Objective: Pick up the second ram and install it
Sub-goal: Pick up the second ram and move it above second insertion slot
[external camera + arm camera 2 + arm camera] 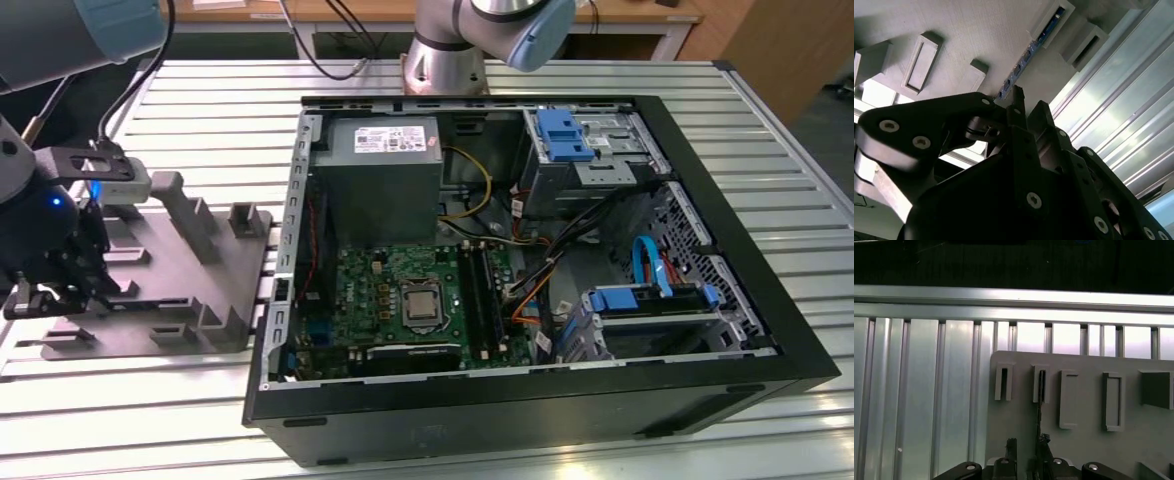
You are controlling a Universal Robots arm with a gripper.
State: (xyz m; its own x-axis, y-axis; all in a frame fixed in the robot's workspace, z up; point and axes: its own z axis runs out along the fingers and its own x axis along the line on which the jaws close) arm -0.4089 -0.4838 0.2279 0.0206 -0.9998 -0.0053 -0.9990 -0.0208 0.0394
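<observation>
The second ram (1040,405) is being kept on edge in a slot of the grey holder tray (200,260), so its flat faces are being offered to the gripper (1027,442). The fingers (1011,444) are being held parted beside its near end, gripping nothing. The tray and the opened computer case (534,410) are being carried by a slatted aluminium counter (200,100); wooden furniture (754,40) is standing behind.

One ram stick (1027,54), one grey holder tray (214,262), one computer case (534,412), one gripper (1027,442).
</observation>
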